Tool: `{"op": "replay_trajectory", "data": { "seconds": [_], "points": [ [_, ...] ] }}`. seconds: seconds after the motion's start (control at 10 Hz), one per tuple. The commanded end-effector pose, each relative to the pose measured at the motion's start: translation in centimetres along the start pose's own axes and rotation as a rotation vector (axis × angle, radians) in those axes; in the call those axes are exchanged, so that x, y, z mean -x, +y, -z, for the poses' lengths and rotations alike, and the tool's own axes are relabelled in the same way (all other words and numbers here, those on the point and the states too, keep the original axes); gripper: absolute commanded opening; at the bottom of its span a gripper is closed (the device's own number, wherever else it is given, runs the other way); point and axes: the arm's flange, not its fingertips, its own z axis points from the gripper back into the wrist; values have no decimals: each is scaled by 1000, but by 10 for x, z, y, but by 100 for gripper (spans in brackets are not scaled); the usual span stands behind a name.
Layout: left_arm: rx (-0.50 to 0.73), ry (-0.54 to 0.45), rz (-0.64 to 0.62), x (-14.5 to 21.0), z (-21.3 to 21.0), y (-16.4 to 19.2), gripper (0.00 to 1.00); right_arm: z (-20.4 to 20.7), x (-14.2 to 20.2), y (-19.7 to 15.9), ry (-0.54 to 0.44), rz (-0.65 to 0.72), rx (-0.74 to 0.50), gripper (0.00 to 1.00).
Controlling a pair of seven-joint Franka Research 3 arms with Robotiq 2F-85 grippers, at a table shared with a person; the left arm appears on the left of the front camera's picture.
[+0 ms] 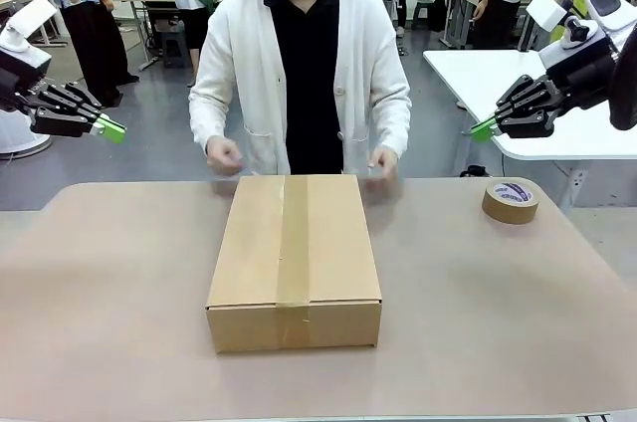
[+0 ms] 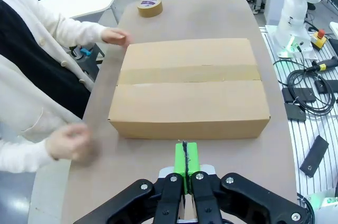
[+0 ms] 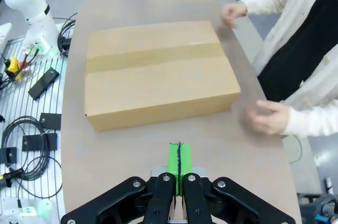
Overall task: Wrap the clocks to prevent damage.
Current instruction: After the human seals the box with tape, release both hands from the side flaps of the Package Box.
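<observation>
The taped box (image 1: 295,261) lies mid-desk, its long axis running from the near edge toward the person, squarely between the arms. The left claw (image 1: 111,129) and right claw (image 1: 483,126) hang pinched together, empty, above opposite side edges, about equally far. The tape roll (image 1: 511,201) near the far right corner carries illegible print.

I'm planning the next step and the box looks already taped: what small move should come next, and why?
Probably hold both arms where they are. The box is shut with tape along its seam, the person's hands are at its far edge, and both the left gripper and right gripper are shut, empty and raised off to the sides. The tape roll lies apart.
</observation>
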Motion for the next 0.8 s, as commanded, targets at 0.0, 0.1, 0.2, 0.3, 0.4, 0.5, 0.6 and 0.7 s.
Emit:
{"op": "replay_trajectory", "data": {
  "seconds": [0.0, 0.1, 0.2, 0.3, 0.4, 0.5, 0.6, 0.7],
  "points": [
    [-2, 6, 0, -3, 0, 2, 1, 1, -2, 0, 2, 4, 6, 1],
    [-2, 6, 0, -3, 0, 2, 1, 1, -2, 0, 2, 4, 6, 1],
    [-2, 6, 0, -3, 0, 2, 1, 1, -2, 0, 2, 4, 6, 1],
    [-2, 6, 0, -3, 0, 2, 1, 1, -2, 0, 2, 4, 6, 1],
    [-2, 6, 0, -3, 0, 2, 1, 1, -2, 0, 2, 4, 6, 1],
    [-2, 6, 0, -3, 0, 2, 1, 1, -2, 0, 2, 4, 6, 1],
    [0, 0, 0, 0, 0, 0, 12, 0, 0, 0, 0, 0, 0, 1],
    [-24, -12, -6, 3, -1, -9, 61, 0, 0, 5, 6, -27, -16, 61]
  ]
}}
